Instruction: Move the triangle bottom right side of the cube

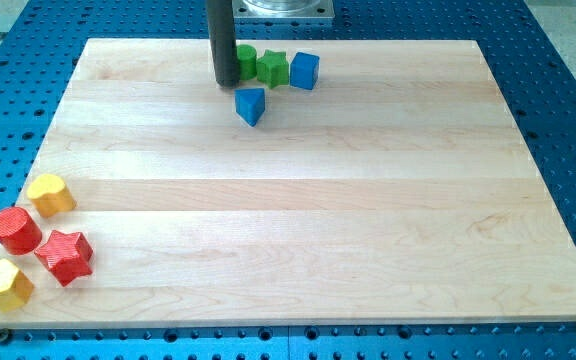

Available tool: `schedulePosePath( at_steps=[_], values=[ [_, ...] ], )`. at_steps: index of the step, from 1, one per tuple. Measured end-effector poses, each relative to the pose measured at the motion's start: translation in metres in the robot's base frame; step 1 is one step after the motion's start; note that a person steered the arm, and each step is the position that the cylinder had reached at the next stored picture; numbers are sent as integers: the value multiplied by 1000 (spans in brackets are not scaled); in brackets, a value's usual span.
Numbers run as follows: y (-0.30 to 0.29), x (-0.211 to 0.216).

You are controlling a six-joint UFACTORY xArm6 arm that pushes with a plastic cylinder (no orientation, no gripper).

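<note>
A blue triangle (251,105) lies on the wooden board (298,220) near the view's top, left of centre. A blue cube (304,70) sits above and to the right of it, apart from it. My tip (225,82) is the end of a dark rod that comes down from the view's top; it stands just above and to the left of the triangle, close to it. A green round block (245,61) sits right behind the rod, partly hidden by it. A green star (274,68) sits between the round block and the cube.
At the board's lower left corner lie a yellow round block (51,194), a red round block (15,229), a red star (65,256) and a yellow hexagon-like block (3,284). A blue perforated table (568,100) surrounds the board.
</note>
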State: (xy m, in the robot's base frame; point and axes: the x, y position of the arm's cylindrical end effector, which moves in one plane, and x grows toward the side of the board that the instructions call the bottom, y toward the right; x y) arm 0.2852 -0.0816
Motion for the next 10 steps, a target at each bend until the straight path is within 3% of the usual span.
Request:
schedulePosePath(
  at_steps=[4, 7, 8, 10],
  values=[
    [33, 86],
    [54, 81],
    [75, 49],
    [104, 98]
  ],
)
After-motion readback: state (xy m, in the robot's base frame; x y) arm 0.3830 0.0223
